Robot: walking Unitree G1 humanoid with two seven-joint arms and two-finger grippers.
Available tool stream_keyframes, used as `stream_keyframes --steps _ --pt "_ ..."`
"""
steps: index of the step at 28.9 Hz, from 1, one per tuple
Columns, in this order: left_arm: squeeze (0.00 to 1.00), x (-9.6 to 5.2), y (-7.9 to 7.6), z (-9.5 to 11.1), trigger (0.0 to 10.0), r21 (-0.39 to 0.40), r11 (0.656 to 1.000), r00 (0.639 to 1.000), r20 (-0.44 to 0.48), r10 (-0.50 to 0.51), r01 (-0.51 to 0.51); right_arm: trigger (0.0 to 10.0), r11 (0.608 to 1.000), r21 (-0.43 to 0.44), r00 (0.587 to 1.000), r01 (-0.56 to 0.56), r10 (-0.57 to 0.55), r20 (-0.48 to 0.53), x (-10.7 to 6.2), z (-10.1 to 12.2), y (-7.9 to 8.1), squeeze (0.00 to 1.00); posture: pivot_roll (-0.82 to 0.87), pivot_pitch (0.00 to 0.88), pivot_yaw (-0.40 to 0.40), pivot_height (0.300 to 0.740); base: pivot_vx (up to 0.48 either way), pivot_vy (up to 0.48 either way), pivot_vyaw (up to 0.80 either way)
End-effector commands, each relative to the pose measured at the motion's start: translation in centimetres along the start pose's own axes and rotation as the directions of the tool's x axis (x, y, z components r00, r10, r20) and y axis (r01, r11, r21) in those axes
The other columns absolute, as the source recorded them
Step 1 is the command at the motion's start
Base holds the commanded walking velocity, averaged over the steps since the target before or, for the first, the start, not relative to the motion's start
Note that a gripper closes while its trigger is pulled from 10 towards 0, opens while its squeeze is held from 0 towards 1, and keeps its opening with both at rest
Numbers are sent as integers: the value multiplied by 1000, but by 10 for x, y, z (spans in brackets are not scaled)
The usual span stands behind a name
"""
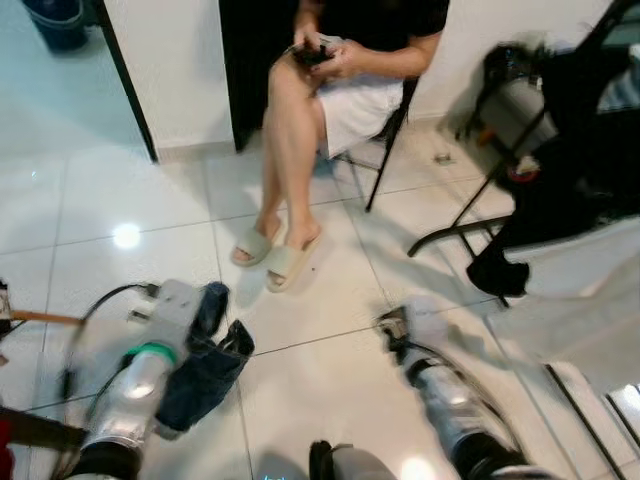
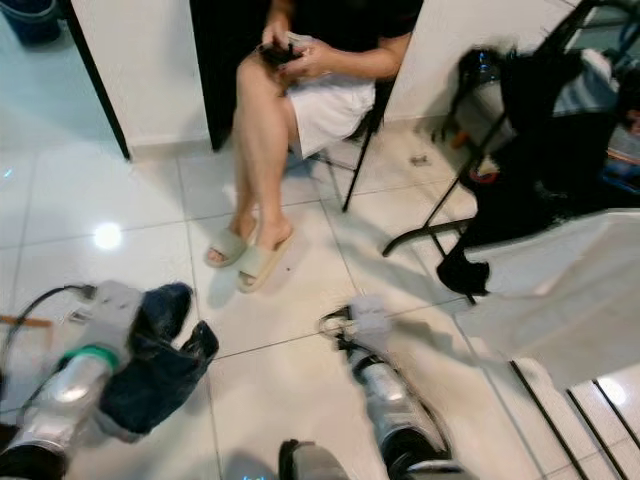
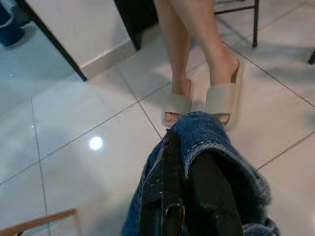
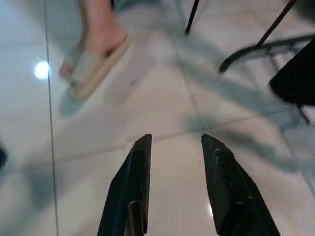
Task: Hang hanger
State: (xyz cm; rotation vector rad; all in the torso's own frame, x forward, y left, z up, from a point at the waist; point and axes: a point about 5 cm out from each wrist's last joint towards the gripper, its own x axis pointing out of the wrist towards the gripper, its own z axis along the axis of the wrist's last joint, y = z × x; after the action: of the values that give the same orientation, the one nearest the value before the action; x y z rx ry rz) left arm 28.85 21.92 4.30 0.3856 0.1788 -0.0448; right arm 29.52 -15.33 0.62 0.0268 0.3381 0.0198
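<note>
A: Denim, dark blue, hangs bunched from the left gripper (image 3: 189, 206). The denim garment (image 1: 205, 365) is draped over the black fingers (image 3: 165, 196), which sit close together with the cloth pinched between and over them, low above the white tiled floor (image 1: 330, 380).

B: Where is the hanger the task is about?

A: I cannot make out a hanger for certain. A thin wooden bar (image 3: 37, 222) shows at the floor near the left arm and may be part of one, but too little is visible to say. On the robot's right stands a black metal drying rack (image 1: 480, 215) with dark clothes (image 1: 575, 150) and a pale sheet (image 1: 580, 285) draped over it, well apart from the left gripper. That looks like the likely hanging place.

B: And the other claw?

A: The right gripper (image 4: 174, 147) is empty, its two black fingers clearly apart and pointing down at bare tile. It seems held free to help once the rack is reached.

B: Anyone nearby?

A: A seated person (image 1: 340, 70) on a folding chair (image 1: 385, 140) faces the robot, both feet on the floor, in pale slide sandals (image 1: 275, 250), holding a small dark device in both hands. Their feet lie just ahead of the denim, so any move forward would need care.
</note>
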Motion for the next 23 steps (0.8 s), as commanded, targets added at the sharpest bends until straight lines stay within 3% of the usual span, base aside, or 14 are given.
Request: stream_keyframes --steps 1,10,12,14,19,21,23 --pt "0 -1 -2 -5 10000 -4 1000 1000 -24 -3 3 10000 1000 15 999 -2 3 -51 -5 -14 4 0 117 84 0 733 0 0 -750" --pt "0 5 0 8 10000 -17 1000 1000 14 14 -14 10000 1000 11 999 -25 25 -40 -3 -10 10 0 159 71 -15 733 0 0 -750" --pt "0 9 -1 18 10000 -37 999 999 44 18 -17 10000 999 10 999 -30 31 -43 -3 -10 11 0 163 70 -20 733 0 0 -750" --pt "0 18 -8 42 10000 -83 996 994 104 15 -7 10000 999 9 998 -43 44 -44 -1 -8 15 0 170 73 -45 733 0 0 -750" --pt "0 26 -16 63 10000 -83 997 989 149 20 -8 10000 998 4 997 -63 63 -36 2 -3 19 0 179 75 -61 733 0 0 -750" --pt "0 34 -18 76 10000 -46 997 985 156 68 -62 10000 997 -7 997 -77 77 -27 5 3 18 0 189 80 -77 733 0 0 -750" --pt "0 34 -18 76 10000 -46 997 985 156 68 -62 10000 997 -7 997 -77 77 -27 5 3 18 0 189 80 -77 733 0 0 -750"
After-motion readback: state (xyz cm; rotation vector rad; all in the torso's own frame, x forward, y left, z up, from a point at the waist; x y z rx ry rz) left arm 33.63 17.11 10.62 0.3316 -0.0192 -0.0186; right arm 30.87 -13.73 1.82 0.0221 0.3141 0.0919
